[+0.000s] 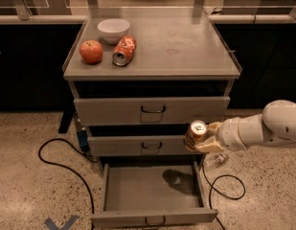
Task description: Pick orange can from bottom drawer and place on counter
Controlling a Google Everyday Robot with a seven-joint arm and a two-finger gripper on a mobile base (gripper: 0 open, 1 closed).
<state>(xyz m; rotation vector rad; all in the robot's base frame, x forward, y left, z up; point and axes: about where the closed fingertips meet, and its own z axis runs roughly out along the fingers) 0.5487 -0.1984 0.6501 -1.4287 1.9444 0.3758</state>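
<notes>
The orange can [194, 134], brownish-orange with a shiny silver lid, is upright in my gripper [200, 139], which is shut on it. The white arm comes in from the right. The can hangs in front of the middle drawer's right end, above the right side of the open bottom drawer [152, 188]. That drawer is pulled out and shows only the can's shadow inside. The pale grey counter [181, 47] is above, well higher than the can.
On the counter's left part stand a white bowl [113, 29], a red apple [91, 51] and a dented red-and-white can [124, 50] lying on its side. A black cable [56, 159] loops on the floor at the left, another one [229, 188] at the right.
</notes>
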